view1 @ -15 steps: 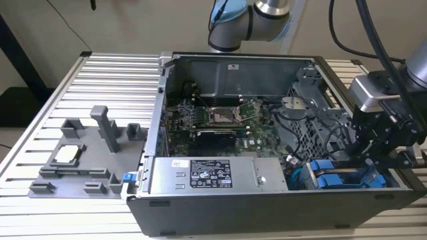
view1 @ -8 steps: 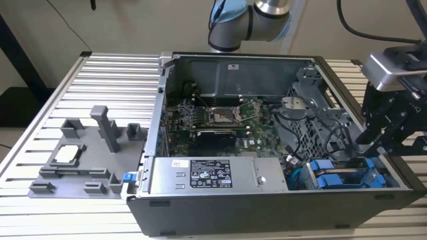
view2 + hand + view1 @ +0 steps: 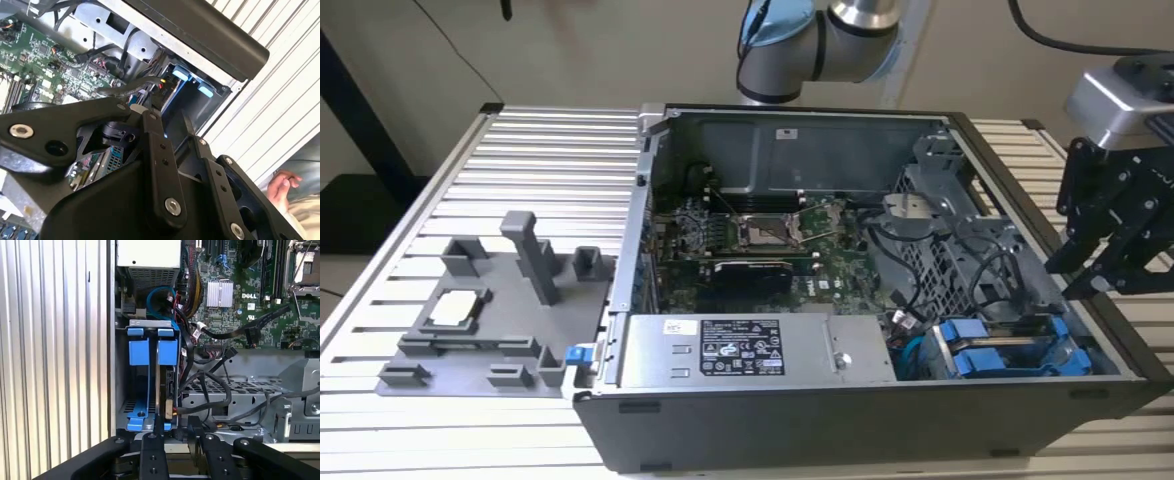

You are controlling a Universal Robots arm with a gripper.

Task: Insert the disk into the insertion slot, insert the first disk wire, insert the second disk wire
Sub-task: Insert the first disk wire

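Observation:
The disk (image 3: 163,385) stands edge-on in its blue carrier (image 3: 151,351) inside the insertion slot (image 3: 131,407) of the grey drive cage, at the case's front corner. In the exterior view the blue carrier (image 3: 1001,352) sits low at the exterior view's right, beside the perforated cage (image 3: 947,255). My gripper (image 3: 1107,280) hangs above the case's right wall, outside the case and apart from the disk. Its black fingers (image 3: 152,445) stand open with nothing between them, just in front of the carrier's end. Black wires (image 3: 210,390) loop loosely beside the disk.
A grey power-supply box (image 3: 734,350) lies along the case's near side, with the green motherboard (image 3: 761,235) behind it. A grey fixture (image 3: 494,310) with small parts stands on the ribbed table at the exterior view's left. A person's hand (image 3: 282,186) rests beyond the case.

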